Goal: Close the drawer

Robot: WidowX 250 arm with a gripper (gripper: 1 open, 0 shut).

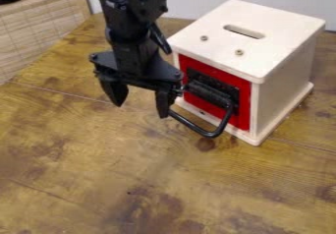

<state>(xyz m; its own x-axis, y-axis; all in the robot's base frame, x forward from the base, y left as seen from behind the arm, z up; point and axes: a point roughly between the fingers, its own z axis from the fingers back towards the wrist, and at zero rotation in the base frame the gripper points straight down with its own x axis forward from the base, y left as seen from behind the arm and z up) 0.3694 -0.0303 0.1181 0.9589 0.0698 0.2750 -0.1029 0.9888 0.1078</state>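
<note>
hovering with jaws spread, holding nothing | gripper [141, 96] just left of the black wire handle [210, 108], apart from it | red drawer [210, 92] in the cream cabinet [262, 51], front looks near flush, exact gap unclear | step: judged closing or done | next: if ajar, push front inward

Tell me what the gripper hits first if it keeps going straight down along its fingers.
Likely the bare wooden table. The open gripper points downward, left of the drawer and its handle, though depth is hard to judge.
</note>
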